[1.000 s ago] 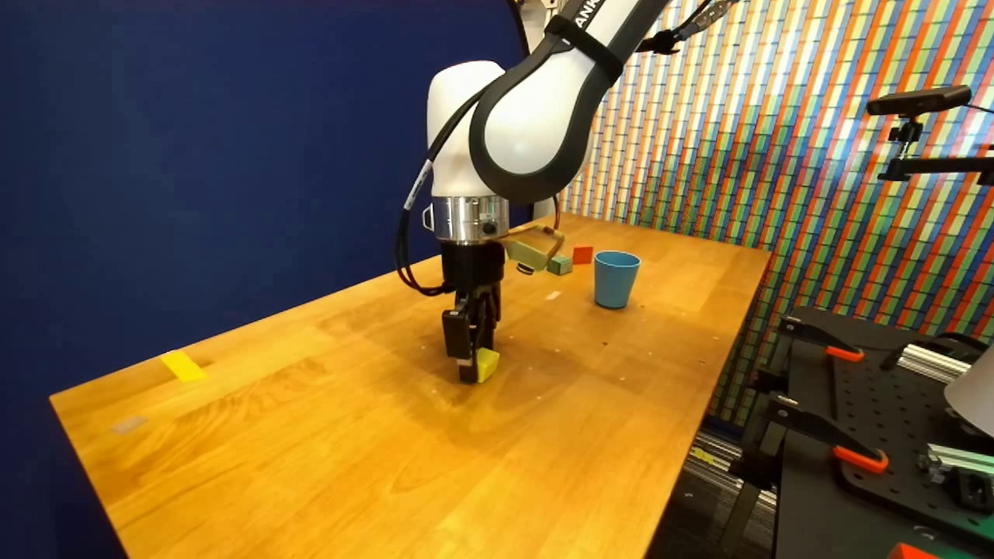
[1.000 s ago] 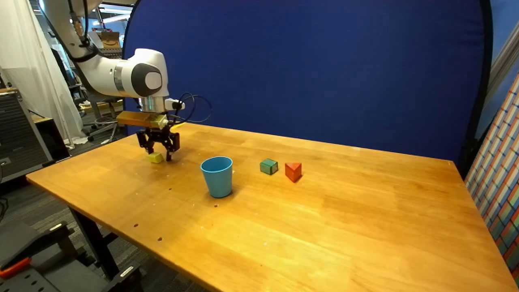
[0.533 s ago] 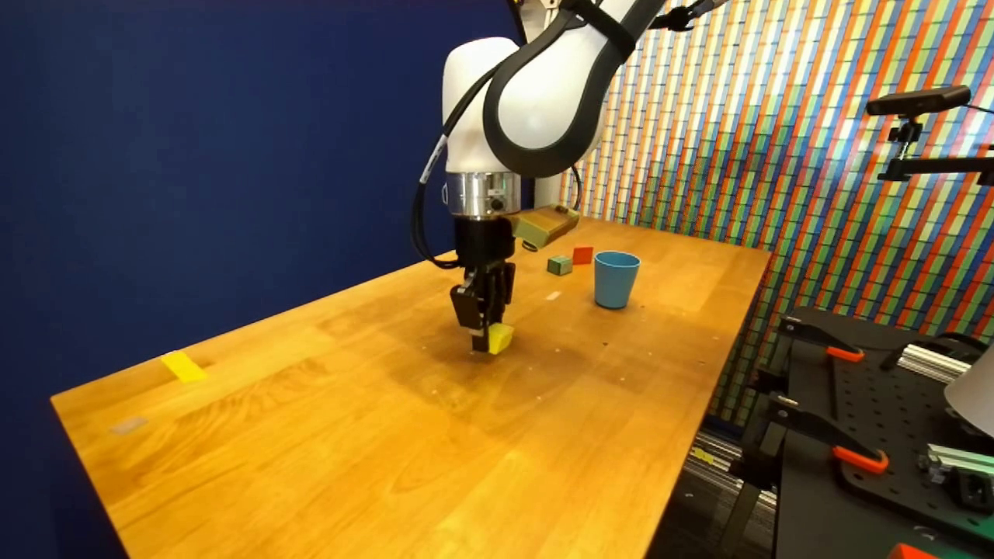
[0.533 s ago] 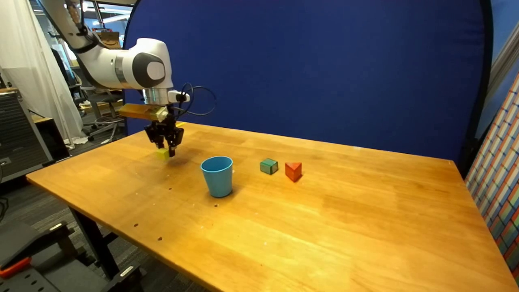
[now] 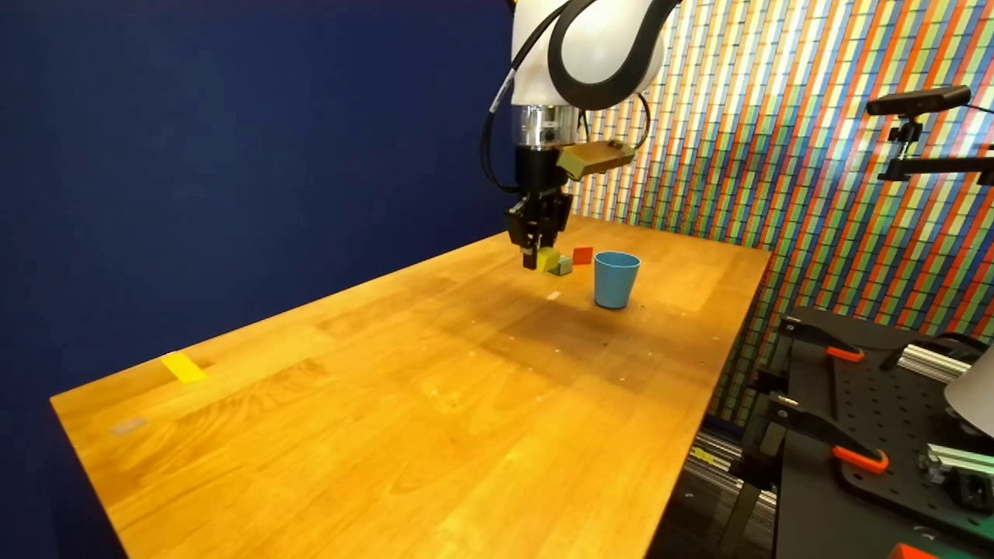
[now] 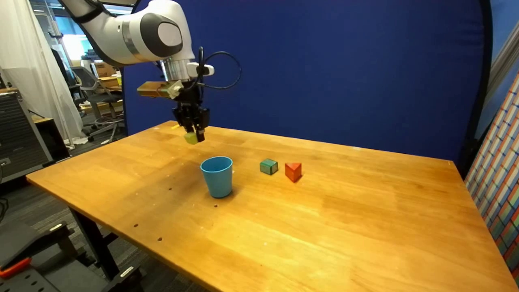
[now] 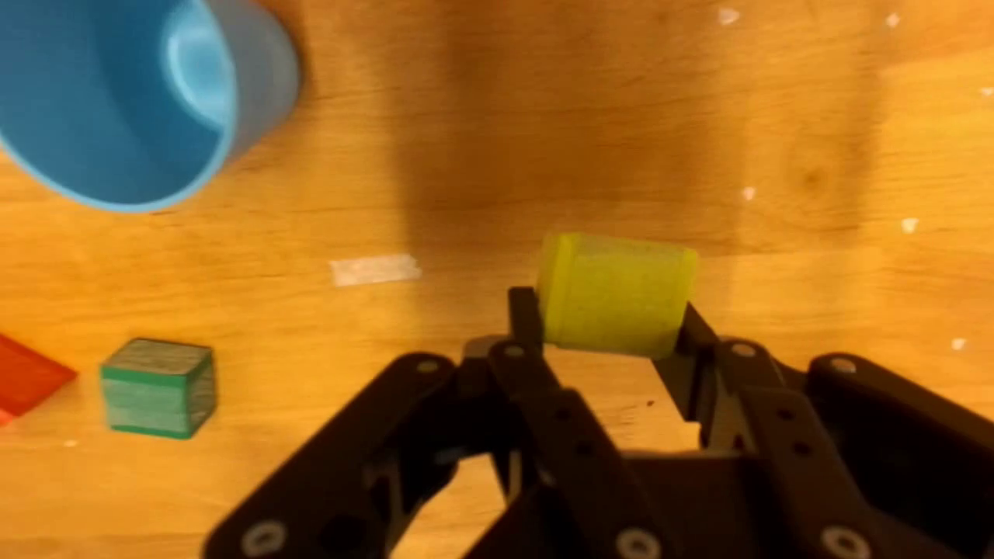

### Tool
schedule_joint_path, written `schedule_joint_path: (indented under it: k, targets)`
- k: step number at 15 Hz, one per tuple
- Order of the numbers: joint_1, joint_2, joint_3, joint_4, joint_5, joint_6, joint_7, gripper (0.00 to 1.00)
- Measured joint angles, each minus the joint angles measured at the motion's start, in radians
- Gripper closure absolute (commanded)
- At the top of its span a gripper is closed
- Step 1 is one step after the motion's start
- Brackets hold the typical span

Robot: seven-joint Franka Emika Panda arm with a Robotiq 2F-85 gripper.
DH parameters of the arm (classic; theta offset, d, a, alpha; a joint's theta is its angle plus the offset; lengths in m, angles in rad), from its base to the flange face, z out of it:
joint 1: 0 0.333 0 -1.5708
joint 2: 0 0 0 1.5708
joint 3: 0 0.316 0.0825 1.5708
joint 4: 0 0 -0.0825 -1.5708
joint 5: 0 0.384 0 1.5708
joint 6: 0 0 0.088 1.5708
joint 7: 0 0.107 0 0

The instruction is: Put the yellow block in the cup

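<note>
My gripper point(image 7: 609, 330) is shut on the yellow block point(image 7: 621, 299), one finger on each side, in the wrist view. The block sits slightly tilted at the fingertips. In both exterior views the yellow block point(image 5: 548, 259) point(image 6: 191, 138) hangs above the table, held by the gripper point(image 6: 195, 136). The light-blue cup point(image 5: 615, 281) stands upright on the table, apart from the gripper. In an exterior view the cup point(image 6: 218, 178) is nearer the camera than the block and lower. In the wrist view the cup point(image 7: 132, 109) is at the upper left, and its visible inside holds nothing.
A green block point(image 6: 269, 166) and a red block point(image 6: 293, 172) lie on the wooden table point(image 6: 365, 227) beyond the cup from the gripper. They also show at the lower left of the wrist view, green block point(image 7: 155, 388) and red block point(image 7: 27, 378). A yellow strip point(image 5: 183, 366) lies near the table's edge.
The gripper has lifted the yellow block off the table and carried it towards the cup. The cup, green block and red block have not moved.
</note>
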Motion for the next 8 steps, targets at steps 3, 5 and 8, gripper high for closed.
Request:
schedule_joint_path:
  k: [3,5,8]
  targets:
    - [-0.022,-0.053,-0.043,-0.041,-0.045,0.000,0.052,0.83]
    - [-0.037,-0.081,-0.063,-0.065,-0.071,0.000,0.087,0.83]
    - [-0.056,-0.127,-0.086,-0.106,-0.118,0.000,0.148,0.83]
